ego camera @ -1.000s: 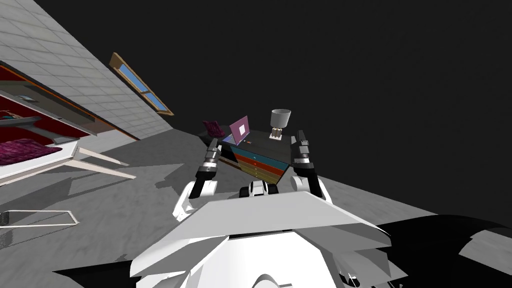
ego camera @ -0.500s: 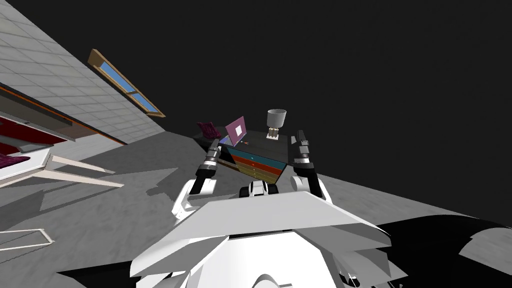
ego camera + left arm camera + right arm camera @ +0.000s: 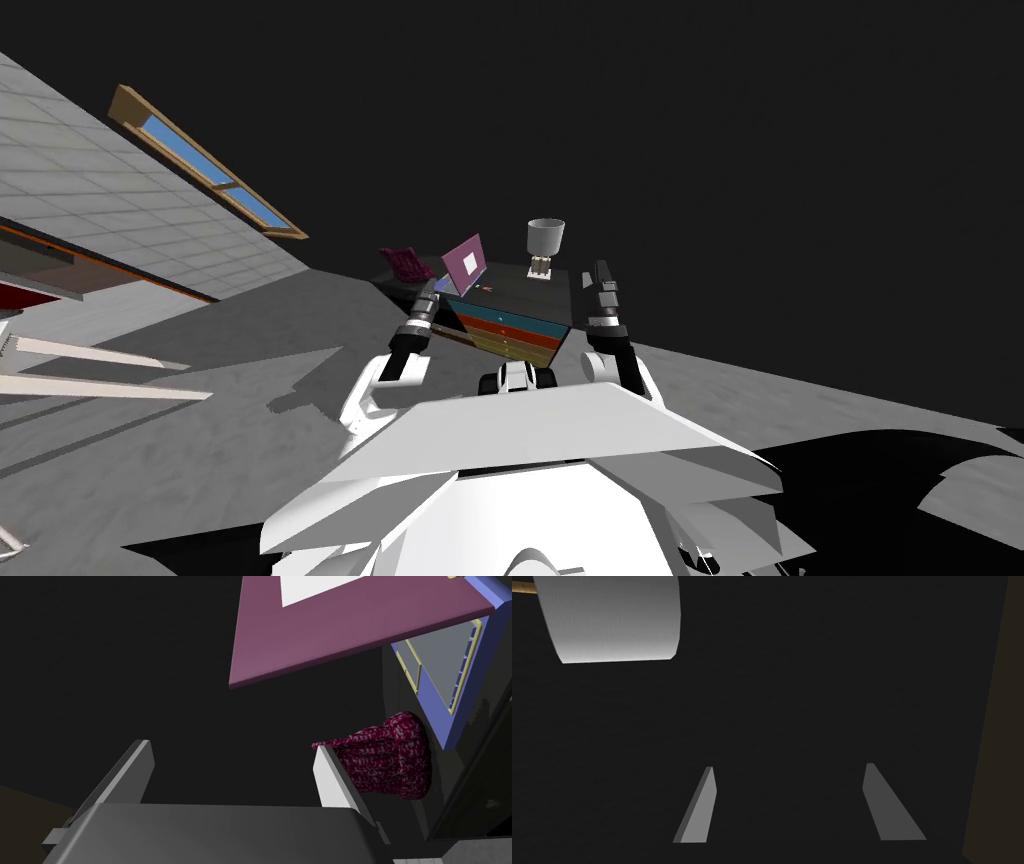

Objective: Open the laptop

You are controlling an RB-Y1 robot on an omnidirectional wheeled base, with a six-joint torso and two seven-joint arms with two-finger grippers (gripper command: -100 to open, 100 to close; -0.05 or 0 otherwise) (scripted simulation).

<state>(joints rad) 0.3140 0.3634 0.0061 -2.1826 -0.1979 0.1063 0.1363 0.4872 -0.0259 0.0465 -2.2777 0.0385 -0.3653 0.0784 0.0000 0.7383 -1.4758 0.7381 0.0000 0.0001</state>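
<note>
A laptop point(image 3: 465, 262) stands on the dark top of a dresser point(image 3: 520, 325) with coloured drawers. Its purple lid point(image 3: 350, 631), marked with a white square, is raised at an angle over a blue base point(image 3: 450, 676) with a grey keyboard. My left gripper point(image 3: 430, 292) hovers at the dresser's left corner, just below and beside the laptop. In the left wrist view the left gripper point(image 3: 232, 771) is open and holds nothing, with the lid's edge ahead of it. My right gripper point(image 3: 603, 272) is raised at the dresser's right side, and in its wrist view the right gripper point(image 3: 792, 801) is open and empty.
A lamp point(image 3: 545, 240) with a grey shade point(image 3: 612, 616) stands on the dresser's top right of the laptop. A magenta knitted cushion point(image 3: 395, 761) lies on the left end of the dresser's top. A tiled wall with a window point(image 3: 200, 165) runs along the left. Black area lies beyond.
The whole head view has slid left: I have turned, so the window and bed moved toward the left edge. The dresser and both arms keep nearly the same place.
</note>
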